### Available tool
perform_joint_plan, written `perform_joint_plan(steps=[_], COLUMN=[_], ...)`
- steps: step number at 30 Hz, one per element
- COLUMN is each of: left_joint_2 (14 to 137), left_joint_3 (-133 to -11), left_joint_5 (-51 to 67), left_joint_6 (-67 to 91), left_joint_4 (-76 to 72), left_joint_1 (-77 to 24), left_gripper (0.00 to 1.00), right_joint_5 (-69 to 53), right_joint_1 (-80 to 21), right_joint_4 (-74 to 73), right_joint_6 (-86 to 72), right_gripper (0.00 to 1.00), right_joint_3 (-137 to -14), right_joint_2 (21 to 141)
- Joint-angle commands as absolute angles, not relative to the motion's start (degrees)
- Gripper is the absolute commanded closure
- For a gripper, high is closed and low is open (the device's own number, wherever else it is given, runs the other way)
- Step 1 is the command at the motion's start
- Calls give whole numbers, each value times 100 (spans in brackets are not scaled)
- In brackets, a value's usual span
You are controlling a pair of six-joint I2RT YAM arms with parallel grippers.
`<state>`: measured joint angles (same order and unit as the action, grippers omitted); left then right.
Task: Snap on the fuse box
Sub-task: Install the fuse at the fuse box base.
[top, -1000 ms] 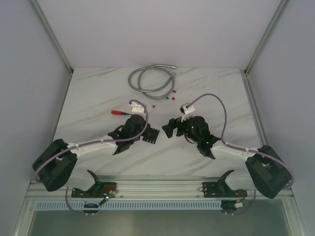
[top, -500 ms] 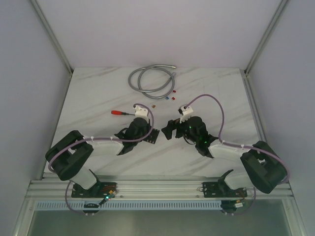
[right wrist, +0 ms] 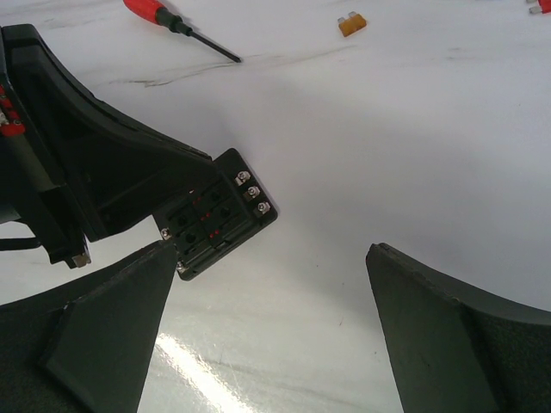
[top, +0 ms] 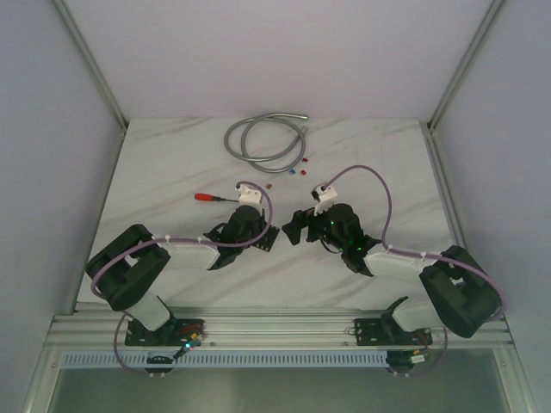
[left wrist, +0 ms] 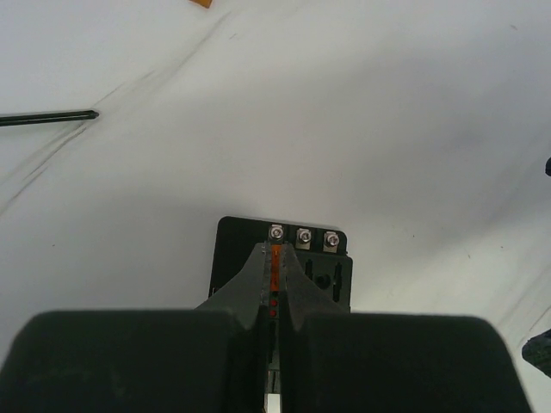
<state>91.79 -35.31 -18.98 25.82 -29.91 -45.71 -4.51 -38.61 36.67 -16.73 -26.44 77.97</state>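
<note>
The fuse box (top: 269,239) is a small black square block lying flat on the marble table between the two arms. In the left wrist view my left gripper (left wrist: 275,251) hangs right over the fuse box (left wrist: 323,267), shut on a thin orange fuse (left wrist: 275,265) that lines up with the leftmost slot row. My right gripper (top: 294,227) sits just right of the box with its jaws wide open and nothing between them. In the right wrist view the fuse box (right wrist: 225,217) lies by the tip of the left finger (right wrist: 112,327), partly under the left arm.
A red-handled screwdriver (top: 207,197) lies left of the left gripper. A coiled metal hose (top: 263,138) rests at the back of the table. Small loose fuses (top: 293,170) are scattered in front of it, one orange fuse (right wrist: 351,23) showing in the right wrist view.
My left arm has lowered its gripper a little over the fuse box. The right gripper has barely moved and stays open.
</note>
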Motion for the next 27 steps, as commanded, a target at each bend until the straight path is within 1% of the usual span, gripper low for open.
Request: perform_joint_plan(steps=[1, 12, 27], left_joint_2=[9201, 8979, 9210], left_joint_3=[-3590, -3341, -3553], left_joint_5=[-1839, -1743, -1703], left_joint_6=[2592, 2630, 2617], left_joint_4=[-3111, -3392, -3147], left_joint_1=[-4568, -4570, -4569], left_gripper=[100, 100, 100], right_joint_5=[-491, -580, -675], right_joint_1=[-3836, -3843, -3843], right_joint_4=[3708, 3757, 3779], right_joint_6=[-1738, -1773, -1784], right_gripper=[0, 0, 0], right_joint_3=[-2873, -2874, -2892], right_joint_2=[7826, 7868, 7887])
